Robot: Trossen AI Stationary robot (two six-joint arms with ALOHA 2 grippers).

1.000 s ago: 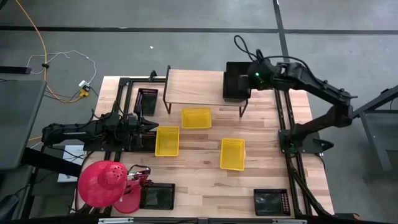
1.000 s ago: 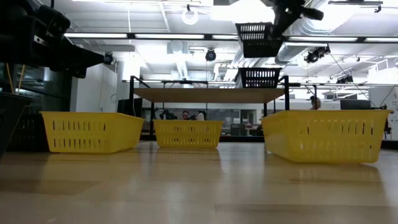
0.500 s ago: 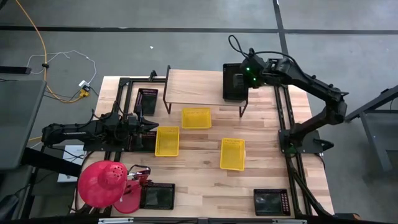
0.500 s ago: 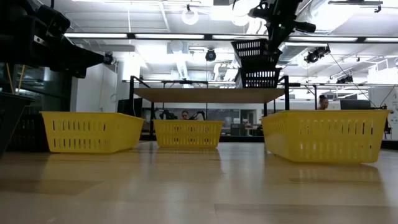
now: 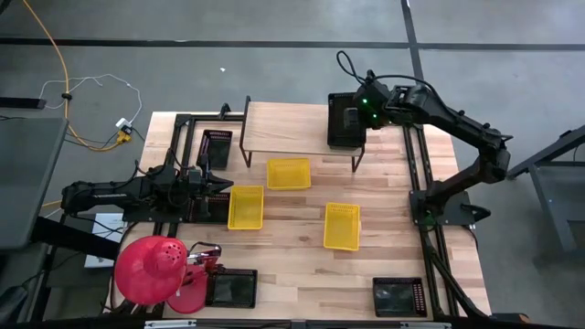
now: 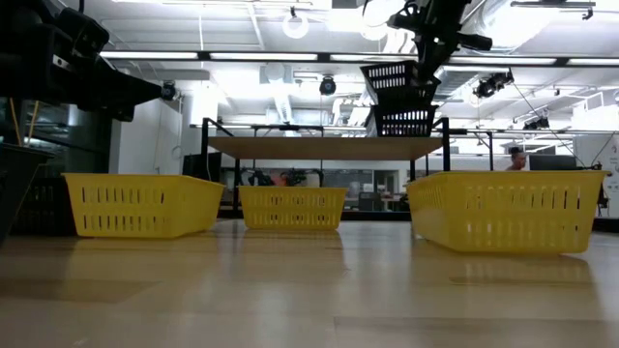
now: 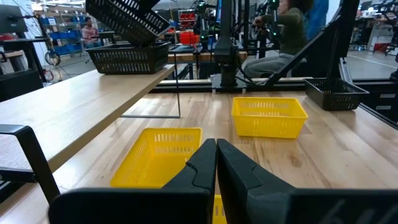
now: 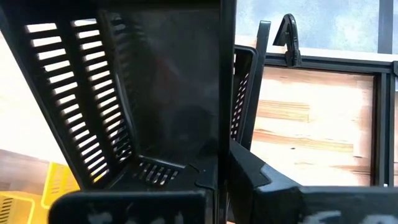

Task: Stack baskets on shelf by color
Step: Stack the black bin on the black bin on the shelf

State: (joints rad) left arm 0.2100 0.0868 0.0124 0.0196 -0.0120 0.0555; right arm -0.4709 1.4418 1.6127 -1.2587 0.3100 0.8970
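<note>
My right gripper [image 5: 365, 107] [image 6: 431, 46] is over the right end of the shelf [image 5: 292, 131] [image 6: 324, 147], shut on a black basket [image 6: 395, 82] [image 7: 127, 17]. That basket hangs tilted just above another black basket [image 6: 403, 121] [image 7: 127, 59] standing on the shelf top. Three yellow baskets [image 5: 288, 173] [image 5: 245, 207] [image 5: 342, 226] sit on the table in front of the shelf. My left gripper [image 5: 222, 187] [image 7: 216, 148] is shut, holds nothing, and waits at the table's left edge beside the nearest yellow basket [image 7: 160, 155]. My right gripper holds the black basket by its side wall [image 8: 225, 118] on the table's right, one finger inside and one finger [image 8: 249, 171] outside. The fingers come from above, slanting from the right. The basket is tilted, its lower end [image 6: 379, 104] at the rim of the basket below; whether they touch I cannot tell.
More black baskets lie at the left beside the shelf [image 5: 217, 146] and at the near corners [image 5: 230, 287] [image 5: 397, 295]. A red lamp-like object [image 5: 151, 270] stands at the near left. Black frame rails run along both table sides. People show in the room beyond.
My right gripper has moved down and a little toward the table's left over the shelf's right end. The black basket it holds has dropped from level and high to tilted, close above the black basket on the shelf. In the last half second it has kept nearly still.
</note>
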